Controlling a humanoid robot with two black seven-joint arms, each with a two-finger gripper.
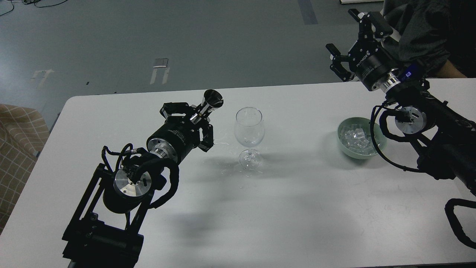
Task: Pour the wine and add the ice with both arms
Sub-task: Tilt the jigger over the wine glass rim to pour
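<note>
Our left gripper (197, 123) is closed around a small metal jigger (210, 102) and holds it tilted, its mouth pointing to about two o'clock, toward the wine glass (249, 128) just beside it. The glass stands upright near the table (297, 208) centre — we cannot tell whether there is wine in it. Some wet drops lie around its foot (250, 160). It is thin, fragile and top-heavy, so the jigger must not knock the rim. At three o'clock from the glass, well apart, the green bowl (344, 143) holds the ice (356, 139): small, hard, slippery cubes, best pinched across flat sides. Our right gripper (351, 46) hangs above the table's far edge, fingers spread and empty.
</note>
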